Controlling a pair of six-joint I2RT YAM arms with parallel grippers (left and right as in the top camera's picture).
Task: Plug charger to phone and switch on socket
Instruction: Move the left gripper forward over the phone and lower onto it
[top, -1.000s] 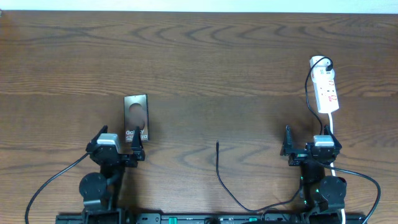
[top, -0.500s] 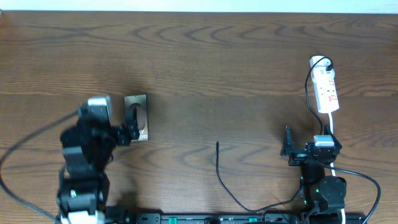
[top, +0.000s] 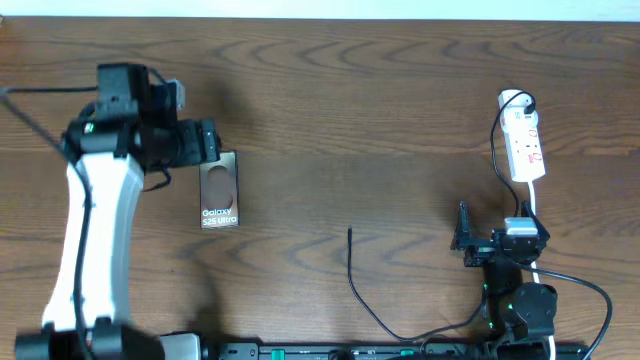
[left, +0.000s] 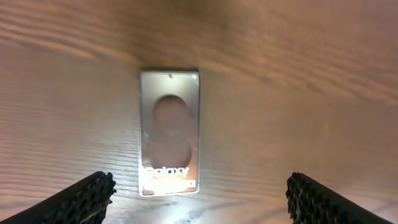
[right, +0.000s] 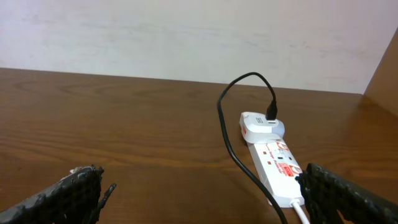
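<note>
The phone (top: 219, 189) lies flat on the table, left of centre, with its "Galaxy" lettering toward the near edge; it also shows in the left wrist view (left: 169, 132). My left gripper (top: 207, 142) is open and empty, held above the phone's far end. The charger cable (top: 352, 270) runs from the near edge up to its plug tip at mid-table and also loops to an adapter in the socket strip (top: 524, 140). In the right wrist view the strip (right: 277, 158) lies ahead. My right gripper (top: 497, 240) is open and empty, near the strip's near end.
The strip's white cord (top: 533, 205) runs down past my right arm. A pale wall (right: 186, 37) stands behind the table's far edge.
My left arm has risen from its rest spot near the front edge and swung up and away, so the gripper now hangs over the phone's far end. The right arm has not moved.
</note>
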